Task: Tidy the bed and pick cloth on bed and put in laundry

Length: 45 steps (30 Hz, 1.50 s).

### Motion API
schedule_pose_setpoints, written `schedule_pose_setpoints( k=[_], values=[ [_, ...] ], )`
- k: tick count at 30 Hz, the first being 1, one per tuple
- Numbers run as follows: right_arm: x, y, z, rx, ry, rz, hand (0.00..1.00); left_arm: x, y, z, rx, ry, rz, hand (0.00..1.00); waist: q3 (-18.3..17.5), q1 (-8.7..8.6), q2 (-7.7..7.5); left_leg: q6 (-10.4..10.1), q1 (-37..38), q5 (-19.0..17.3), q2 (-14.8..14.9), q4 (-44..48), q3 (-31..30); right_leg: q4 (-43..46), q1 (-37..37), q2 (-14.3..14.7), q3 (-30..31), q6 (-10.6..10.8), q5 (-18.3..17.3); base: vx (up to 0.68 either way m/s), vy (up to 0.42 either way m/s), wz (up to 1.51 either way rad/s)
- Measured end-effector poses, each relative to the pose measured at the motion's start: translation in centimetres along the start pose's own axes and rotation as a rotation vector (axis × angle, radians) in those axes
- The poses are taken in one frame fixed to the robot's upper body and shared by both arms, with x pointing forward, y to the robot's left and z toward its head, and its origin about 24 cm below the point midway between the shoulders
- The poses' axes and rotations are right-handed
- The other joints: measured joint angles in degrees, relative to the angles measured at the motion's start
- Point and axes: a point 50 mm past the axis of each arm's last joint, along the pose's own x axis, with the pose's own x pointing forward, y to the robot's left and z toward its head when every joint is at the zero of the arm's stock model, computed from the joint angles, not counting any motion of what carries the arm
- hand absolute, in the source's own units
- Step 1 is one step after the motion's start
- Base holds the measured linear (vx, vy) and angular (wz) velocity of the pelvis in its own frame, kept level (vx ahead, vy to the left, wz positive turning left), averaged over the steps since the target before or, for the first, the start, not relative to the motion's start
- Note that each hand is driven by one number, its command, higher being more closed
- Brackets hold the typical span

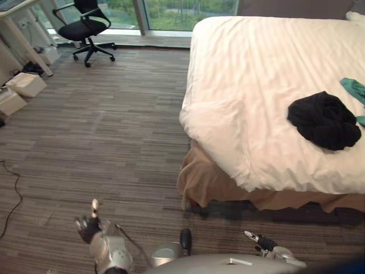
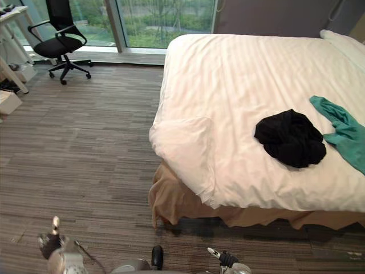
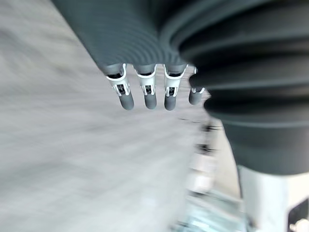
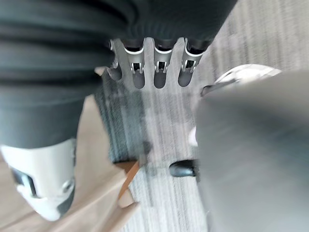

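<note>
A bed (image 1: pixel 268 63) with a white duvet stands ahead on the right. Near its front right lies a crumpled black cloth (image 1: pixel 324 120), also seen at black cloth (image 2: pixel 291 138). Just right of it a teal cloth (image 2: pixel 342 130) trails toward the bed's right edge. My left hand (image 1: pixel 91 225) hangs low over the carpet at the lower left, fingers relaxed and holding nothing (image 3: pixel 147 94). My right hand (image 1: pixel 259 240) is low near the bed's front edge, its fingers (image 4: pixel 159 72) straight and empty. Both hands are well short of the cloths.
A tan bed skirt (image 1: pixel 211 182) hangs below the duvet at the near corner. A black office chair (image 1: pixel 85 25) and a white desk (image 1: pixel 17 23) stand far left by the window. White boxes (image 1: pixel 25 84) sit on the striped carpet (image 1: pixel 114 131).
</note>
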Motion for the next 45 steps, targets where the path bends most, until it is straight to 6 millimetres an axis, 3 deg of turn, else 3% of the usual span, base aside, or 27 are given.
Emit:
schedule_pose_setpoints(
  k=[3,5,7,9,13,14,19,22,28,33,37,41,45],
  values=[
    [0.0,0.1,0.3,0.009,-0.002,0.006,0.0,1.9,-1.4,3.9,-0.066,-0.162,-0.043,0.0,0.22,0.17,0.34,0.32,1.25,-1.05,0.21,0.0,-0.03,-0.27,1.27,0.32,0.13,-1.33,0.73,0.04,-0.022,-0.01],
    [0.0,0.0,0.0,0.011,0.008,0.003,0.0,3.8,-1.8,7.7,-0.087,-0.279,-0.063,0.0,0.24,0.16,0.41,0.21,2.06,-1.65,0.52,0.0,0.36,-1.02,1.64,0.7,0.69,-2.27,1.35,0.04,-0.021,-0.17],
    [-0.1,-0.1,-0.3,0.01,0.021,0.001,0.0,5.8,-3.5,13.5,-0.08,-0.435,-0.14,0.0,0.34,0.32,0.58,-0.21,2.64,-2.14,1.29,0.01,1.49,-1.1,1.54,1.26,2.17,-2.81,2.41,0.06,-0.019,-0.23],
    [-0.2,-0.5,-1.1,0.012,0.038,-0.008,0.0,6.4,-5.3,17.1,-0.013,-0.53,-0.223,0.0,0.24,0.47,0.63,-0.26,2.74,-2.62,1.48,0.02,2.14,-1.04,1.21,1.28,3.79,-2.87,2.67,0.06,-0.011,-0.23],
    [-0.5,-1.4,-1.9,0.0,0.055,-0.033,0.0,6.3,-8.5,19.8,0.192,-0.631,-0.383,0.0,0.11,0.52,1.41,-0.22,3.85,-3.21,1.97,0.04,4.35,-0.92,1.06,1.36,6.91,-2.59,3.89,0.11,-0.003,-0.28],
    [-0.6,-1.6,-2.3,0.002,0.064,-0.037,0.0,5.9,-10.2,19.8,0.302,-0.659,-0.468,0.0,-0.29,0.46,1.49,-0.4,4.45,-3.56,2.09,0.07,5.15,-0.91,1.02,1.3,8.03,-2.58,3.91,0.09,-0.018,-0.27],
    [-0.7,-2.2,-2.7,0.041,0.054,-0.059,0.0,4.4,-14.7,18.1,0.627,-0.721,-0.693,0.0,-0.7,-0.07,2.24,-0.76,5.21,-3.74,2.79,0.41,7.48,-0.9,0.5,1.58,10.89,-2.58,3.91,0.1,-0.058,-0.24],
    [-0.8,-2.5,-2.8,0.054,0.05,-0.066,0.0,2.5,-17.4,17.0,0.741,-0.787,-0.843,0.0,-0.75,-0.64,3.05,-1.41,5.34,-3.41,3.33,0.43,8.65,-0.87,-0.07,1.91,12.48,-2.57,3.92,0.05,-0.08,-0.23],
    [-1.1,-3.1,-3.3,0.075,0.054,-0.084,0.0,-1.4,-21.8,14.5,0.939,-0.891,-1.107,0.0,-1.42,-3.5,4.38,-2.81,5.52,-2.48,5.14,0.41,11.38,-0.78,-1.26,3.5,15.59,-2.52,3.94,0.0,-0.096,-0.23],
    [-1.2,-3.3,-3.6,0.076,0.062,-0.09,0.0,-2.1,-23.1,12.1,1.072,-0.842,-1.156,0.0,-1.36,-5.39,4.59,-4.52,5.36,-1.0,6.69,0.1,13.32,-0.85,-2.95,4.64,17.41,-2.52,3.88,-0.07,-0.104,-0.33],
    [-1.4,-3.5,-4.3,0.08,0.082,-0.099,0.0,-2.7,-24.1,10.0,1.14,-0.805,-1.18,0.0,-1.28,-6.45,4.9,-4.45,5.44,-0.83,7.16,0.05,13.92,-0.94,-3.13,5.08,17.44,-3.0,2.11,-0.11,-0.079,-0.17],
    [-1.6,-4.1,-4.6,0.081,0.099,-0.121,0.0,-2.6,-23.7,6.8,1.244,-0.715,-1.156,0.0,-1.32,-7.22,6.18,-3.92,5.62,-0.16,7.75,0.02,13.55,-0.65,-3.14,5.43,17.22,-3.98,0.32,-0.13,-0.053,-0.01],
    [-1.7,-4.3,-4.7,0.086,0.117,-0.135,0.0,-2.9,-23.3,4.6,1.299,-0.672,-1.129,0.0,-1.24,-8.09,5.96,-4.42,5.46,-0.01,8.32,0.03,12.91,0.52,-3.45,5.67,17.05,-4.0,-0.81,-0.11,-0.023,0.09]
  ],
)
